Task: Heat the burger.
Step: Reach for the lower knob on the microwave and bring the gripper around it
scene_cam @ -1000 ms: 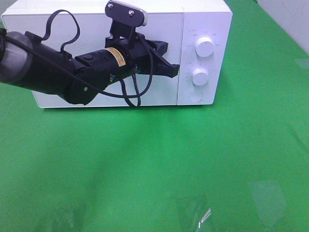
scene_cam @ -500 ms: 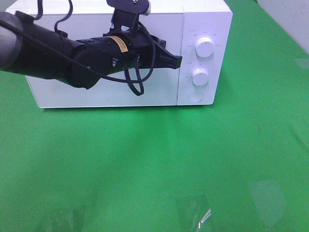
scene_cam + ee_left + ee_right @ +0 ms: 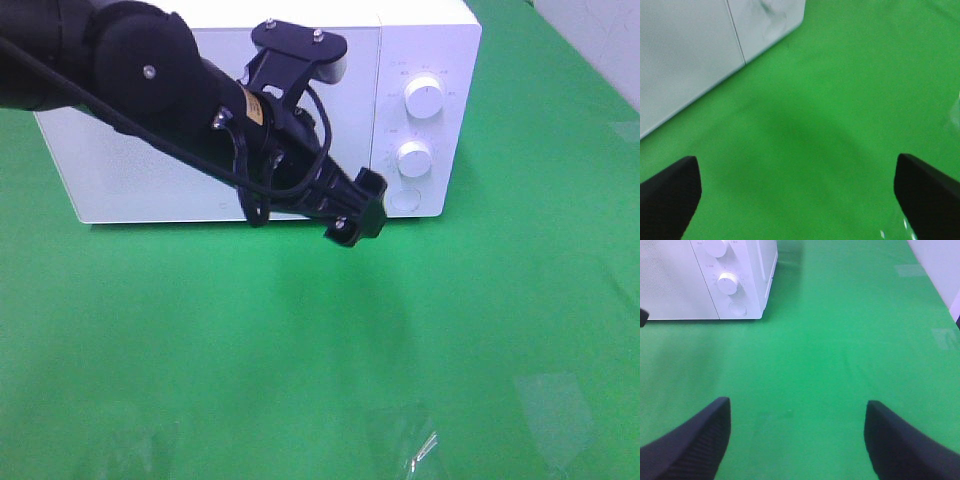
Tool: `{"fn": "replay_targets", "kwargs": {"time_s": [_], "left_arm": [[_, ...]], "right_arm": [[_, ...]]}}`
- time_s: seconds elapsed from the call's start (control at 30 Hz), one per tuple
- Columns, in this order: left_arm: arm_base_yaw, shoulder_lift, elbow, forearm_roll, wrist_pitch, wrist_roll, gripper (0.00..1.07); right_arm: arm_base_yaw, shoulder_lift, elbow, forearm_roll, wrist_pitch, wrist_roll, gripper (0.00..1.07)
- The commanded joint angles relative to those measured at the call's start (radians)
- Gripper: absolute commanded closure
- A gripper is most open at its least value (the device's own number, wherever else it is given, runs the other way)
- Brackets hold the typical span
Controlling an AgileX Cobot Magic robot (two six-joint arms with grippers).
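The burger is out of view in every frame. A white microwave [image 3: 130, 180] stands at the back of the green cloth with its door closed; it also shows in the left wrist view [image 3: 685, 50] and the right wrist view [image 3: 675, 285]. My left gripper [image 3: 357, 212] hangs in front of the door's lower right corner, tilted down toward the cloth. Its fingers [image 3: 670, 195] stand wide apart and open, with only green cloth between them [image 3: 797, 190]. My right gripper [image 3: 797, 437] is open over bare cloth, in front and to the right of the microwave, holding nothing.
Two round knobs [image 3: 424, 98] and a round button [image 3: 404, 199] sit on the microwave's right panel. Clear tape patches [image 3: 555, 405] and a shiny scrap [image 3: 425, 448] lie on the cloth near the front. A pale wall [image 3: 610, 40] borders the back right.
My left arm has swung from pointing at the door's right edge to tilting down in front of the microwave. Its jaws have gone from shut to open. The right gripper looks unchanged.
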Motion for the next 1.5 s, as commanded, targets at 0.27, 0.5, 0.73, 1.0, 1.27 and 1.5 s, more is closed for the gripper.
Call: {"fn": "replay_targets", "kwargs": {"time_s": [0.27, 0.5, 0.73, 1.0, 1.27, 1.5], "left_arm": [[0.002, -0.091, 0.001, 0.009, 0.458, -0.076, 0.09], [0.142, -0.189, 0.001, 0.025, 0.606, -0.128, 0.09], [0.41, -0.311, 0.001, 0.022, 0.759, -0.119, 0.09], [0.644, -0.514, 0.002, 0.023, 0.879, -0.053, 0.09], [0.665, -0.797, 0.002, 0.045, 0.899, -0.05, 0.09], [0.665, -0.968, 0.003, 0.055, 0.899, -0.05, 0.09]], "right_arm": [[-0.006, -0.022, 0.0, -0.001, -0.001, -0.007, 0.34], [-0.006, -0.022, 0.0, -0.001, -0.001, -0.007, 0.34], [-0.006, -0.022, 0.0, -0.001, -0.001, -0.006, 0.34], [-0.006, -0.022, 0.0, -0.001, -0.001, -0.007, 0.34], [-0.006, -0.022, 0.0, -0.001, -0.001, -0.007, 0.34], [-0.006, -0.022, 0.0, -0.001, -0.001, -0.007, 0.34]]}}
